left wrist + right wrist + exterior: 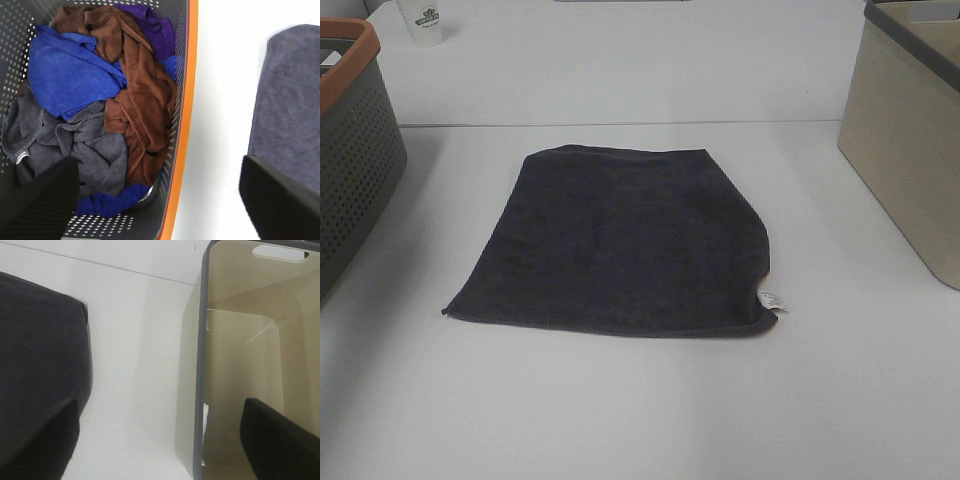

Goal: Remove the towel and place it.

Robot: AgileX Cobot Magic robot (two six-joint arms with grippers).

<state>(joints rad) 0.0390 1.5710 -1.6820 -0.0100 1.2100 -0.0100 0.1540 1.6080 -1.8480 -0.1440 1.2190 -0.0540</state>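
The left gripper (160, 200) stands wide open and holds nothing, above the rim of the grey perforated plastic basket with orange edge (184, 125). The right gripper (160, 440) is also wide open and empty, over the wall of the beige plastic box (192, 390). The dark charcoal-grey square terry towel (630, 235) lies flat on the white table (640, 410) between them. It seems already placed; little appears left.

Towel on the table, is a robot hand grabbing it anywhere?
No. The towel lies flat on the table, and neither arm touches it. Both wrist views show jaws spread wide with nothing between them.
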